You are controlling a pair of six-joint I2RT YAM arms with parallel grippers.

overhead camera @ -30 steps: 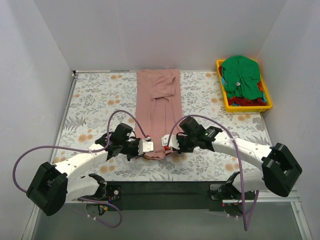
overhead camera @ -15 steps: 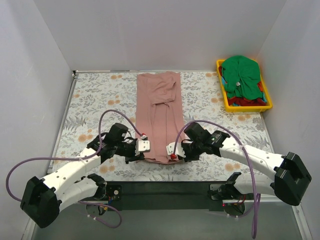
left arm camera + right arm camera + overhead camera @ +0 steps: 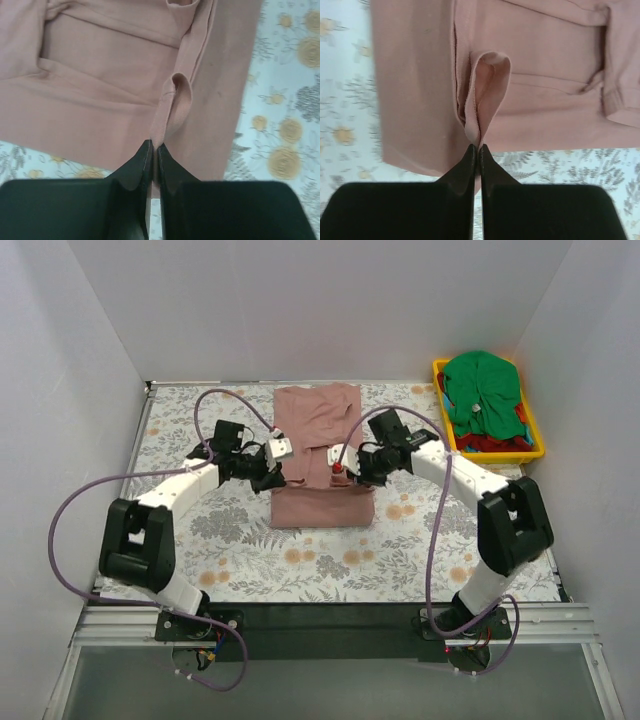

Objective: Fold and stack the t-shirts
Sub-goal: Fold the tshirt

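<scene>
The dusty pink t-shirt (image 3: 320, 502) lies in the middle of the table, its near part doubled back over itself with a straight fold line on the near side. My left gripper (image 3: 283, 478) is shut on a pinch of its hem (image 3: 172, 95), held above the left half. On the right half, my right gripper (image 3: 338, 476) is shut on a raised loop of the hem (image 3: 487, 82). Both hover over the pink t-shirt (image 3: 100, 65) (image 3: 545, 45) near its middle. A bright green t-shirt (image 3: 483, 390) lies on red cloth (image 3: 487, 444) in the bin.
A yellow plastic bin (image 3: 497, 456) stands at the far right corner with the other shirts in it. The floral table cover (image 3: 180, 440) shows on both sides of the pink shirt and near the front. White walls close in the left, back and right.
Both grippers have travelled from the table's near side toward the far side, carrying the pink shirt's near hem up and over. The shirt is now shorter, with a fold on the near side.
</scene>
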